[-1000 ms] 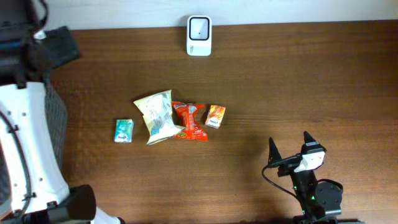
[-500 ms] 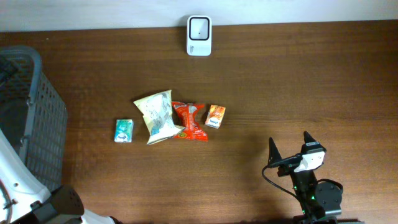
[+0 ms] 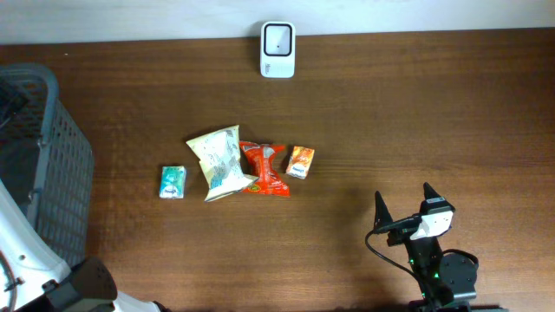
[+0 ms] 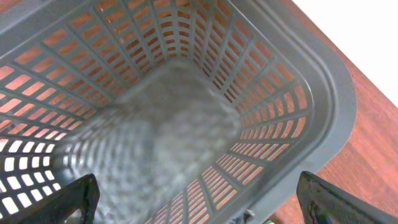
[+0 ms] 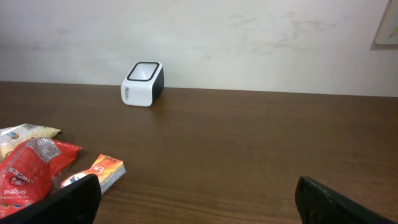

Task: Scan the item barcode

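Dark wood-grain bench (image 3: 416, 130). At the far edge is a white scanner (image 3: 277, 49), standing well apart from everything else. Mid-bench there is a loose row of four: teal packet (image 3: 173, 182) at the left end, a little apart; pale crinkled bag (image 3: 221, 162); red packet (image 3: 264, 169) touching the bag; small orange packet (image 3: 300, 161) just beside the red one. Left edge — grey slatted basket (image 3: 69, 182).

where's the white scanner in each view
Overhead: the white scanner is at top centre, beyond the row of snacks.
Left wrist: not in it; only the grey basket fills the picture.
Right wrist: white scanner is upper left of centre, far back.
Shared landmark: the small orange packet, seen low on the left in the right wrist view.
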`<action>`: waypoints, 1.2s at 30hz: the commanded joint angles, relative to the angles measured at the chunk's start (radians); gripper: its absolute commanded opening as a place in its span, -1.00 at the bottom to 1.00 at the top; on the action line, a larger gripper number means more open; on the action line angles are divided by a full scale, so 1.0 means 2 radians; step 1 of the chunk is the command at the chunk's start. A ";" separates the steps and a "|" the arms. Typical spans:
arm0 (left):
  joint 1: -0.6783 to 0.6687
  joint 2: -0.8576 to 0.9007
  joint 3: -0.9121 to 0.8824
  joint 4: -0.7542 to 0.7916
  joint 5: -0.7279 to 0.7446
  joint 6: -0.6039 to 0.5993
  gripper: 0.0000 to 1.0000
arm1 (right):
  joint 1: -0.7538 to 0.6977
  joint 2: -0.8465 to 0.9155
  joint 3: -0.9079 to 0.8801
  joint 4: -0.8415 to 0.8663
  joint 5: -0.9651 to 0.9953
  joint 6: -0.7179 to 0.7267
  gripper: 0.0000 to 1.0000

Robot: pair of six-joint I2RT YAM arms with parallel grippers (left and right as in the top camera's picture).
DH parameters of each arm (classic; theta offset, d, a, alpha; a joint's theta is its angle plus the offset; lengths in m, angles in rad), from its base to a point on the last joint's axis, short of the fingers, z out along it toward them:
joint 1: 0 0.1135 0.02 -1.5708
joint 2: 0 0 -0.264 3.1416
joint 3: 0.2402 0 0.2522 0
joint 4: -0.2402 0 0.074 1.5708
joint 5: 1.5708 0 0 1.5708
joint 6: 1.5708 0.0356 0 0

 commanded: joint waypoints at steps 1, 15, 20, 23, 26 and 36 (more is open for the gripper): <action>0.001 -0.001 0.006 -0.001 0.003 -0.006 0.99 | 0.003 -0.002 -0.003 -0.002 0.001 0.005 0.97; 0.001 -0.001 0.006 -0.001 0.003 -0.006 0.99 | 0.003 -0.002 -0.003 -0.002 0.000 0.005 0.97; 0.001 -0.001 0.006 -0.001 0.003 -0.006 0.98 | 0.003 -0.002 -0.003 -0.002 0.001 0.005 0.97; 0.001 -0.001 0.006 -0.001 0.003 -0.006 0.99 | 0.003 -0.002 -0.003 -0.002 0.001 0.005 0.98; 0.001 -0.001 0.006 -0.001 0.003 -0.006 0.99 | 0.002 -0.002 -0.003 0.027 0.017 -0.009 0.97; 0.001 -0.001 0.006 -0.001 0.003 -0.006 0.99 | 0.003 0.046 0.094 0.000 -0.122 0.055 0.97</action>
